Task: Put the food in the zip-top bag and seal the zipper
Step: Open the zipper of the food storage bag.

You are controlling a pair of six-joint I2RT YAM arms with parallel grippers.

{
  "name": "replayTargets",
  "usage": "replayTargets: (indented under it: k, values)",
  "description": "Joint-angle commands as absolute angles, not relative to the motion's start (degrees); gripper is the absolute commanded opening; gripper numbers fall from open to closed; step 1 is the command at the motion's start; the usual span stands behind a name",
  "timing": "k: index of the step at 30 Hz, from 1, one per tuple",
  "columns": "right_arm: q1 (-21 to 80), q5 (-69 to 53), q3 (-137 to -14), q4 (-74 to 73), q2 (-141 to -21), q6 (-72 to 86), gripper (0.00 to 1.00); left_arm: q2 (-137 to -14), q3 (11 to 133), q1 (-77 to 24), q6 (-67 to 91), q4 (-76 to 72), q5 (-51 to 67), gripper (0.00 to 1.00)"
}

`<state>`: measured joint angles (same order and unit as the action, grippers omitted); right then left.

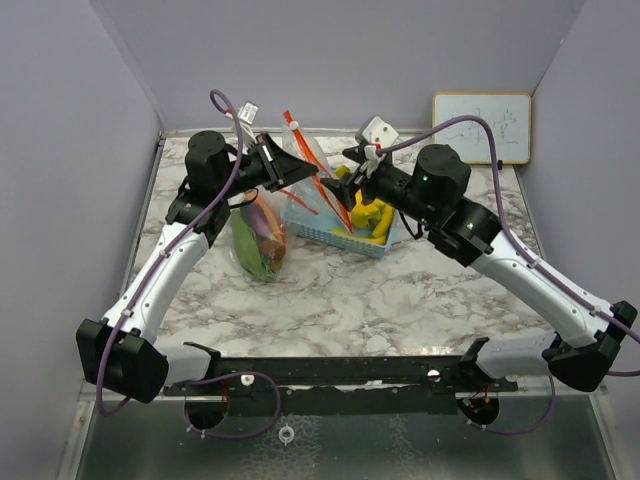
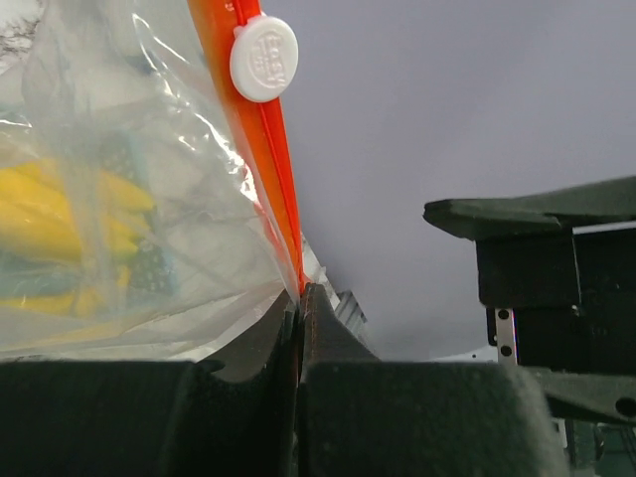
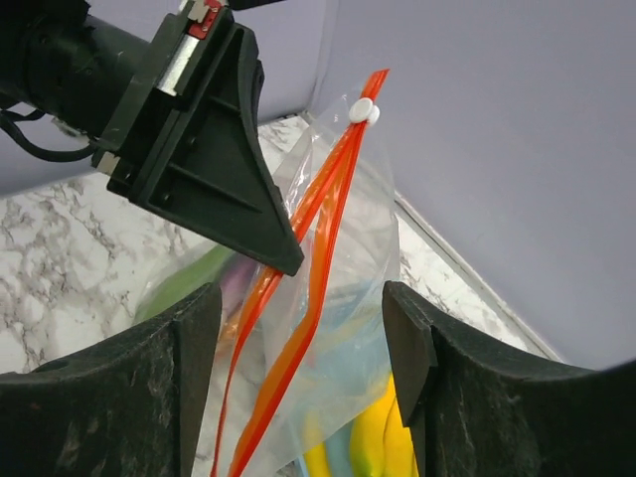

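Left fingers (image 2: 298,338) are pinched shut on the orange zipper strip (image 2: 273,169) of the zip-top bag (image 1: 262,245). The right fingers (image 3: 129,397) stand spread wide (nothing held), with that strip showing between them. The bag's belly rests on the counter (image 1: 330,290), holding the green leafy vegetable (image 1: 248,252), carrot (image 1: 262,205) and eggplant (image 1: 267,227). Behind it, the bananas (image 1: 370,215) lie in the blue basket (image 1: 330,237).

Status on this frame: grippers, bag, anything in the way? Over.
Left gripper shut on zip-top bag rim. Right gripper open, facing the zipper. Bananas in blue basket, not bagged. Nothing blocking seen.
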<state>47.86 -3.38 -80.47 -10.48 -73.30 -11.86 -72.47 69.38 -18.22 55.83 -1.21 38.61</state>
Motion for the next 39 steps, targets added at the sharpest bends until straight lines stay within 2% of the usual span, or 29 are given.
replayTargets:
  k: [1,5,12,16,25,27,28,30,31,35,39]
  values:
    - [46.7,-7.2,-83.0,-15.4,-75.4,-9.0,0.63,-72.4,70.5,-18.1,51.8,-5.0,45.0,0.0]
    - [46.7,-5.7,-81.8,-15.8,-76.0,-8.5,0.56,-72.2,70.7,-18.1,51.5,-4.9,45.2,0.0]
    - [46.5,-5.6,-79.7,-15.2,-76.8,-8.0,0.54,-71.7,70.6,-18.0,51.5,-5.4,45.0,0.0]
    - [46.5,1.2,-79.0,-14.3,-78.4,-7.7,0.4,-71.5,70.3,-18.0,52.1,-6.5,46.3,0.0]
    - [46.4,8.8,-78.9,-9.3,-81.8,-7.2,0.38,-70.9,68.7,-18.1,55.8,-11.5,49.7,0.0]
    - [46.4,13.6,-79.5,-8.1,-82.8,-7.0,0.32,-70.9,68.6,-17.9,55.4,-10.2,50.5,0.0]
    - [46.4,17.0,-79.9,-7.7,-83.3,-7.0,0.26,-70.8,68.7,-18.0,54.5,-8.5,50.7,0.0]
    - [46.2,24.9,-80.8,-7.1,-84.3,-7.1,0.06,-70.5,69.3,-17.9,50.9,-2.1,50.4,0.0]
    - [45.9,29.9,-81.0,-6.7,-84.6,-6.8,0.03,-70.4,70.0,-17.9,48.1,2.8,49.4,0.0]
    - [42.2,34.2,-81.3,-7.6,-84.3,-2.6,0.02,-71.8,76.8,-17.6,32.4,31.1,37.3,0.0]
    - [36.1,32.2,-80.9,-12.9,-83.7,5.1,0.02,-77.5,87.8,-17.4,23.6,55.7,11.6,0.0]
